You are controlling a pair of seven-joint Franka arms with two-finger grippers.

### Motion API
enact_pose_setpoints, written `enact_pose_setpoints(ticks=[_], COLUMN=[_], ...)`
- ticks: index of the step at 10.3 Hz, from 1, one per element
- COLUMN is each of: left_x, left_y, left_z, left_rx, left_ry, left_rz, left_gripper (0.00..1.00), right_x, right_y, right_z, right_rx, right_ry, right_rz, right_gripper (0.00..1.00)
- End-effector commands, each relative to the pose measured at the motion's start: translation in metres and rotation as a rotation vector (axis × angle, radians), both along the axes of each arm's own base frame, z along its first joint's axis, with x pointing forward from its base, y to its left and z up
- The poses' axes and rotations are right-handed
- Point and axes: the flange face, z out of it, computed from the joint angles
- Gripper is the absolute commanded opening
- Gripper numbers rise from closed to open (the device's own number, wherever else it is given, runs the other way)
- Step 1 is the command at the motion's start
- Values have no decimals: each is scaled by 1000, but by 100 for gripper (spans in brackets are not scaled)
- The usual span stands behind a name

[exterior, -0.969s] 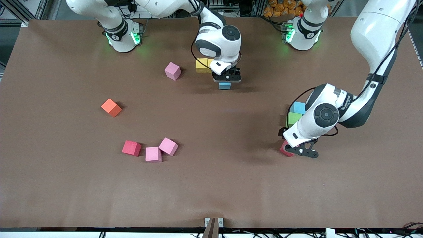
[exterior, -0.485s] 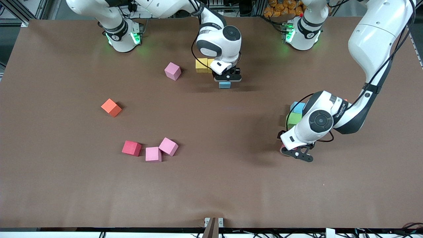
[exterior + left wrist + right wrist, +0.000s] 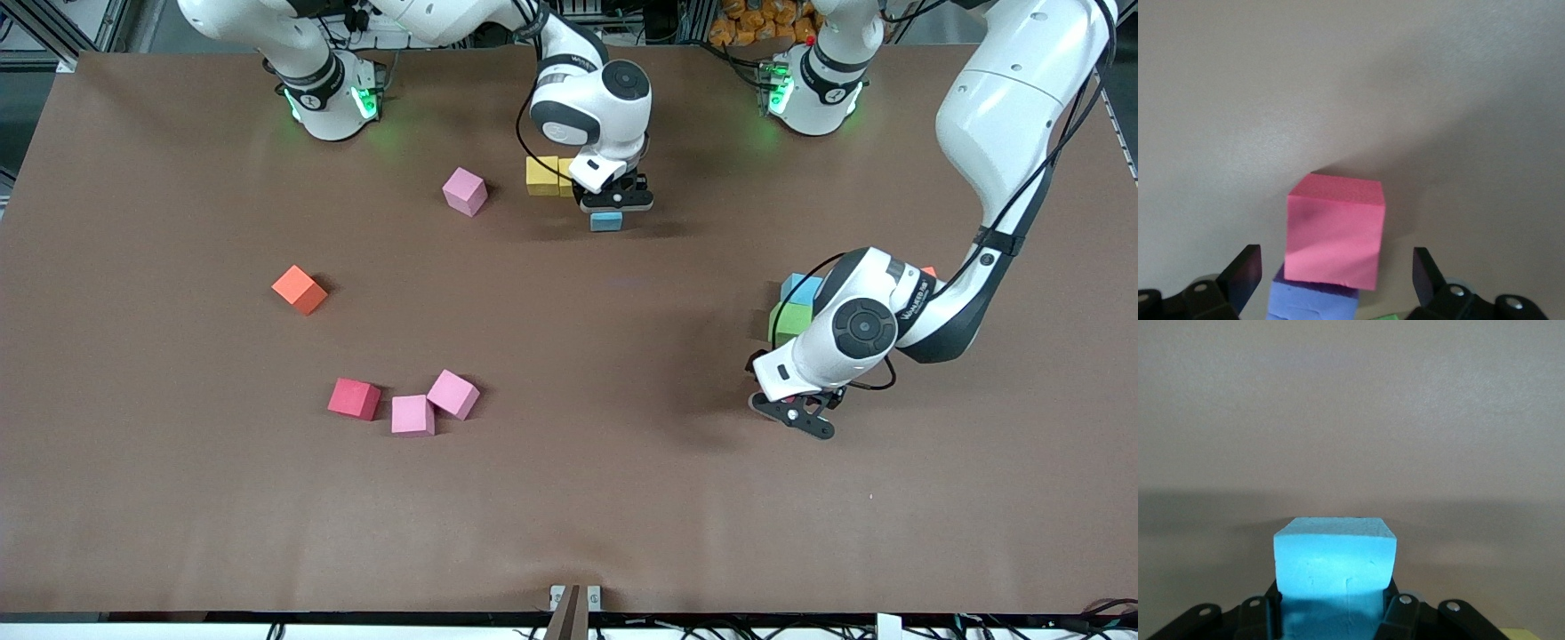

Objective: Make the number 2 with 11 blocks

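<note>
My right gripper (image 3: 613, 210) is shut on a light blue block (image 3: 605, 221) (image 3: 1335, 560), low over the table beside two yellow blocks (image 3: 542, 174) that stand side by side. My left gripper (image 3: 794, 414) (image 3: 1336, 273) is open and straddles a red block (image 3: 1335, 230), which the hand hides in the front view. A blue-violet block (image 3: 1315, 303) touches the red one. Beside the left arm lie a second light blue block (image 3: 803, 289) and a green block (image 3: 789, 320). No number 2 is in view.
Toward the right arm's end lie a purple block (image 3: 465, 191), an orange block (image 3: 300, 290), and a cluster of a red block (image 3: 354, 398), a pink block (image 3: 412, 414) and a purple block (image 3: 453, 394). The brown table (image 3: 569, 498) is bare nearer the camera.
My left gripper has come down over the red block and now covers it in the front view. My right gripper has shifted slightly toward the yellow blocks with the light blue block.
</note>
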Motion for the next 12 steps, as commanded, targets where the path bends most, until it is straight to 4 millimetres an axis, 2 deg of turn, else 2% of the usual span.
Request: enact_pose_setpoints(ticks=[1,12], left_x=[9,4], left_y=[7,0], left_z=[-5,-29], left_rx=[1,-14], left_ry=[-31,2], left_rz=[-46,-56], left_gripper=[100,100], right_x=[-6,-13], right_y=[-4,-9], right_z=[8,-1], right_rx=[7,18], right_ry=[-30,-37], right_rz=[-8,7], right_gripper=[35,35])
